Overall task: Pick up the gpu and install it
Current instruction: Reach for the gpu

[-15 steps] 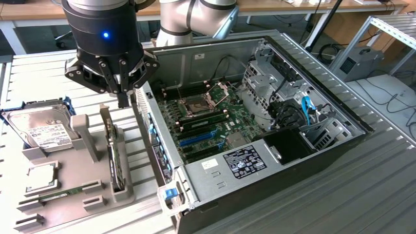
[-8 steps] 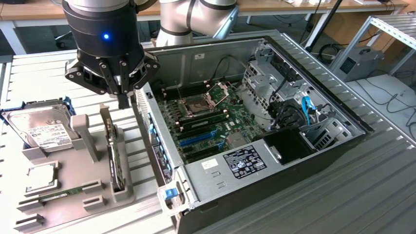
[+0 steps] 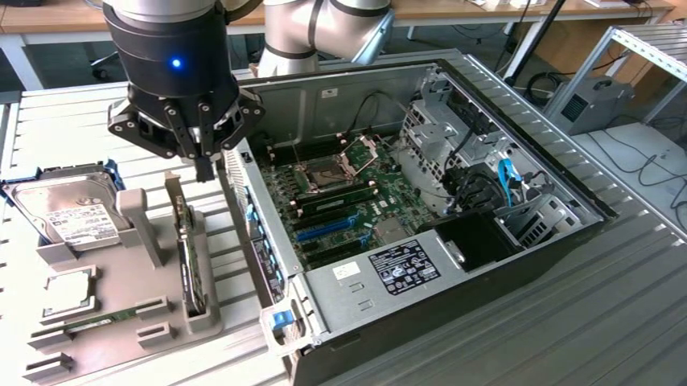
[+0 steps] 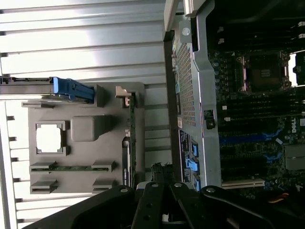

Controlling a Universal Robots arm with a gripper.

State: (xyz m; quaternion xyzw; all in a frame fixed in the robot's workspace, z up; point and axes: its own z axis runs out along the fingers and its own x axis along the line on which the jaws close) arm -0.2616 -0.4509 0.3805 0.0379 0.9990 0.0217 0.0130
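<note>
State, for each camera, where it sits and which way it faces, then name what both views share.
Exterior view: off the arm, high up, looking down on the open computer case and grey holder; the arm and shut gripper show.
Wrist view: on the wrist, looking down past the gripper at holder and case.
Both share the gpu standing in the holder, the case, the gripper.

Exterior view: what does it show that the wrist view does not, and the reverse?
Exterior view extra: the arm, the power supply, a blue cable and the hard drive's white label. Wrist view extra: the case's rear grille, seen from close by. Shared: the shut pincer near the gpu, which stands on edge in the tray, and the CPU socket.
</note>
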